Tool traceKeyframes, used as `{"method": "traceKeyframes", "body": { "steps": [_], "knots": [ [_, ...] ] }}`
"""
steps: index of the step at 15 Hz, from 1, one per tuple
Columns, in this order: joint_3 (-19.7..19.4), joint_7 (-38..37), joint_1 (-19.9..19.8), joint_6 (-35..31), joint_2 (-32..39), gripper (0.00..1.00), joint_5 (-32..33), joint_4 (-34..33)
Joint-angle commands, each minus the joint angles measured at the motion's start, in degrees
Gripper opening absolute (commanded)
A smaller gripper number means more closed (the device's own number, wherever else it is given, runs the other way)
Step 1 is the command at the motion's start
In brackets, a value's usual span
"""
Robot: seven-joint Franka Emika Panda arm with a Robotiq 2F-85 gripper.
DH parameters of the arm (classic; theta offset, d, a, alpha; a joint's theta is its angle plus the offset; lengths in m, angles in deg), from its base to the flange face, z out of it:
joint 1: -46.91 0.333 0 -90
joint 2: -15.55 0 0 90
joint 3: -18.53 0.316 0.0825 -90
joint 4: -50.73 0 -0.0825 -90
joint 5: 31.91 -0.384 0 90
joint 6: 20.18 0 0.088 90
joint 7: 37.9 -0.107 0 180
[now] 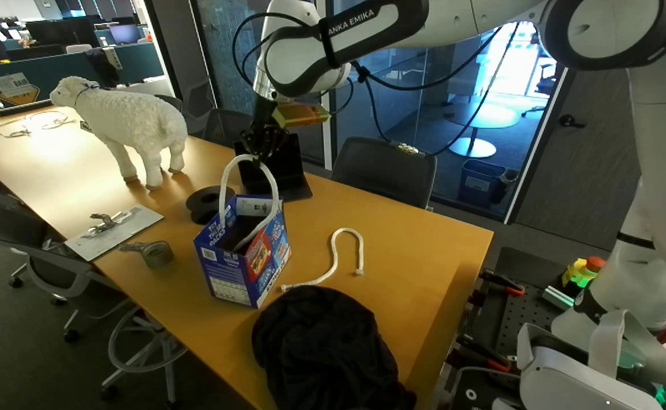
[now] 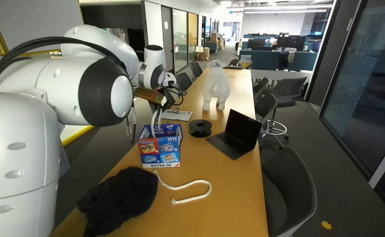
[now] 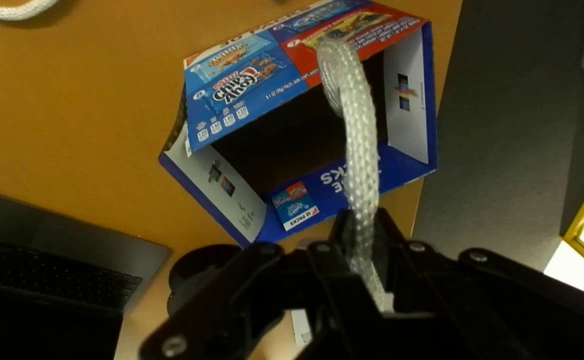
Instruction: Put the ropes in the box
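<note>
- A black mechanical hand (image 3: 364, 235) pinches a white rope (image 3: 363, 150) at the top of its loop; both strands hang below the hand into the mouth of a blue box (image 1: 227, 285). Where they end inside is too dark for me to tell.
- The box stands upright on the wood-toned surface (image 1: 418, 239), under the hand. Much of the rope arches above its rim: released from this height, the springy-looking cord could flop outward and drape over a wall.
- If the hand lowers, a strand could snag the box's edge beneath it; the seemingly light cardboard might slide or tip.
- If the grip loosens only slightly, the rope could cling and come out again as the hand rises.
- A sideways swing might knock the black spool (image 2: 200, 128), lower than the hand and near the box.
- A second rope (image 2: 194, 198) lies lower than the hand, well apart from it, toward the arm's base (image 1: 629, 279). One end is at the edge of a black fabric heap (image 1: 321, 341); touching or not, I cannot tell. Reaching there, the hand could pinch cloth along with cord.
</note>
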Motion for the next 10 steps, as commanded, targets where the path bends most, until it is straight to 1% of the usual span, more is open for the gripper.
{"method": "traceKeyframes", "body": {
  "steps": [1, 4, 7, 10],
  "knots": [
    [0.5, -2.9, 0.8, -4.8, 1.7, 0.09, -2.2, -2.5],
    [1.4, -3.6, 0.8, -9.2, 3.0, 0.10, -4.9, -2.4],
    [2.9, -2.0, 0.3, -11.9, 5.1, 0.10, -7.9, -2.3],
    [3.7, -1.4, 0.4, -13.7, 7.1, 0.10, -9.3, -2.0]
  ]
}}
